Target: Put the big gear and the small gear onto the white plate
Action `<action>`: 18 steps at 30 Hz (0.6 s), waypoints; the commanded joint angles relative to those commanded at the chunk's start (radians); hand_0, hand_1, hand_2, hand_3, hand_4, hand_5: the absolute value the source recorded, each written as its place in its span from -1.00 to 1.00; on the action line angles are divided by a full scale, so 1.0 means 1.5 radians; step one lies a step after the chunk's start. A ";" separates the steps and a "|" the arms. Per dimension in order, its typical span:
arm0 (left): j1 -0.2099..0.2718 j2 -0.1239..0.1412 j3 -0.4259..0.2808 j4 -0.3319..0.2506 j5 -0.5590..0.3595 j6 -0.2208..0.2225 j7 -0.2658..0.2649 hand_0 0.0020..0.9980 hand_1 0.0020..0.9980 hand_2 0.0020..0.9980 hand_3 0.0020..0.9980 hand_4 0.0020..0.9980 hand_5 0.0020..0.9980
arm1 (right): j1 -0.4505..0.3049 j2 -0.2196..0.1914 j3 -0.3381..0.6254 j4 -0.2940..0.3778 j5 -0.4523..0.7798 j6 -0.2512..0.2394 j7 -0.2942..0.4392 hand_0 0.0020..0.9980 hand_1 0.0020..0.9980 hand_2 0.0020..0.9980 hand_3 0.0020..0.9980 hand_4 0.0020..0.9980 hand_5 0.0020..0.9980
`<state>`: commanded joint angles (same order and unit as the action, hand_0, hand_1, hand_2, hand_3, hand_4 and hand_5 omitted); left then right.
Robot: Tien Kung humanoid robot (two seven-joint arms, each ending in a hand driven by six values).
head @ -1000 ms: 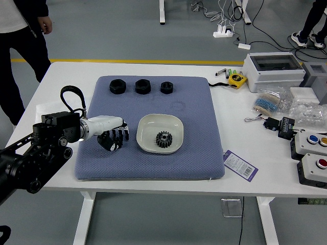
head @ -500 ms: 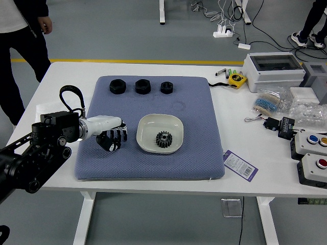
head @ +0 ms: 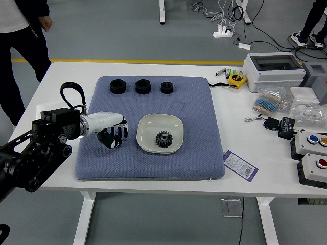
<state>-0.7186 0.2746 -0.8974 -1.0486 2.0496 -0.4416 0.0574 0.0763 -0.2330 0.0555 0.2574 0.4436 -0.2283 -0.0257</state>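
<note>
My left hand point(head: 113, 133) is over the left part of the blue-grey mat, a short way left of the plate and apart from it. Whether it holds anything cannot be made out, and the mat under it is hidden. The white plate point(head: 146, 141), squarish with rounded corners, lies on the middle of the mat. One dark toothed gear point(head: 164, 139) lies flat inside it, right of and below the plate's centre. No second gear is visible. My right hand is out of view.
Three black hex nuts point(head: 143, 86) line the mat's point(head: 199, 163) far side. A tape measure point(head: 236, 80), a grey-white box point(head: 273, 71), a purple-white tag point(head: 240, 166) and button boxes point(head: 312, 171) are to the right. A person point(head: 23, 41) stands at the far left, one hand hanging down.
My left hand has risen slightly. The plate and its gear have stayed put.
</note>
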 joint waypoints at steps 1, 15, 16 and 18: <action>-0.001 0.000 -0.003 -0.008 0.003 0.001 0.001 -0.52 -0.26 -0.16 0.03 0.11 -1.00 | -0.001 0.000 0.000 0.000 -0.001 0.000 0.000 0.36 0.35 0.49 0.26 0.65 0.49; -0.047 -0.044 0.000 -0.021 0.004 0.033 -0.017 -0.51 -0.26 -0.16 0.04 0.18 -1.00 | -0.003 0.000 0.010 0.001 -0.014 -0.004 -0.004 0.36 0.35 0.49 0.26 0.65 0.49; -0.052 -0.052 0.007 -0.015 0.004 0.045 -0.021 -0.51 -0.26 -0.16 0.04 0.18 -1.00 | -0.003 0.000 0.011 0.001 -0.016 -0.004 -0.005 0.36 0.35 0.49 0.26 0.65 0.49; -0.060 -0.066 0.018 -0.001 0.004 0.069 -0.028 -0.51 -0.26 -0.16 0.04 0.18 -1.00 | -0.003 0.000 0.014 0.002 -0.022 -0.005 -0.006 0.36 0.35 0.49 0.26 0.65 0.49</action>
<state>-0.8088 0.1749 -0.8699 -1.0496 2.0552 -0.3388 0.0149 0.0723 -0.2325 0.0762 0.2598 0.4112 -0.2361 -0.0348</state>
